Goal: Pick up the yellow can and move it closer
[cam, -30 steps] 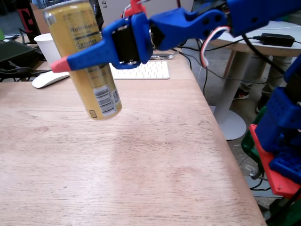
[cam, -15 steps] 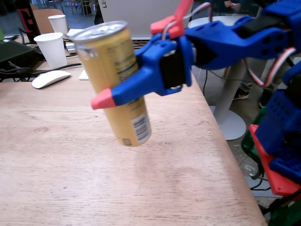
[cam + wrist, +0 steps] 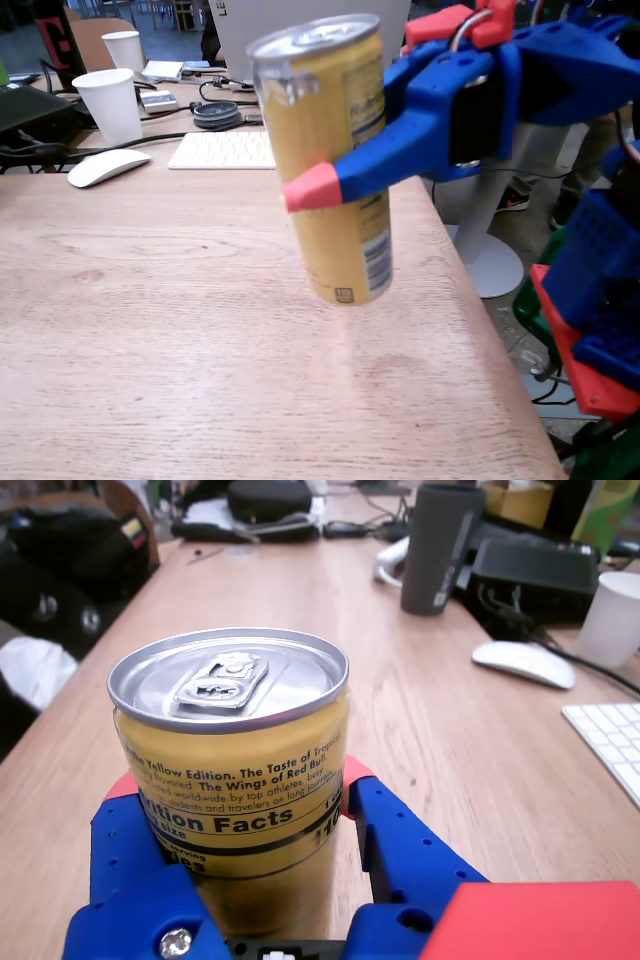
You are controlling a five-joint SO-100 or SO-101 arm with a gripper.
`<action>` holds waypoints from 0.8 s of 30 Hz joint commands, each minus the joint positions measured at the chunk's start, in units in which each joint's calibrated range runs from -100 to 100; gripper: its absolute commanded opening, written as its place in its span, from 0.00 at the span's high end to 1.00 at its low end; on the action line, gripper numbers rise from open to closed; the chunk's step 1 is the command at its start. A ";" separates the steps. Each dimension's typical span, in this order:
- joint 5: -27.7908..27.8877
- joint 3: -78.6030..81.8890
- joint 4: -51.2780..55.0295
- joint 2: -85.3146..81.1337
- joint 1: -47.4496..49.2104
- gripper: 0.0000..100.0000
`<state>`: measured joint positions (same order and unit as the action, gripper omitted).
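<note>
Hand [image 3: 335,180], fixed view: clamped on yellow can [image 3: 325,150], upper centre of frame, tilted, clear above table [image 3: 150,330]; pickup done, carrying level toward right. Wrist view: hand [image 3: 240,780] grips can [image 3: 235,770] at lower left, pull tab up.

yellow can [image 3: 335,150] | silver top, sealed | near-upright, slightly tilted | airborne above table

Bare table [image 3: 150,350] below; cups [image 3: 108,105], keyboard [image 3: 222,150] probably crowd far edge.
</note>
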<state>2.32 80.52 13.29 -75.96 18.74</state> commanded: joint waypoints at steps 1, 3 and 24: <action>0.10 1.73 8.55 -10.23 -0.30 0.69; 0.10 6.17 9.37 -15.89 -0.47 0.69; -0.54 19.01 9.37 -21.04 -0.30 0.69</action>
<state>2.17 99.01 23.23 -94.38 18.74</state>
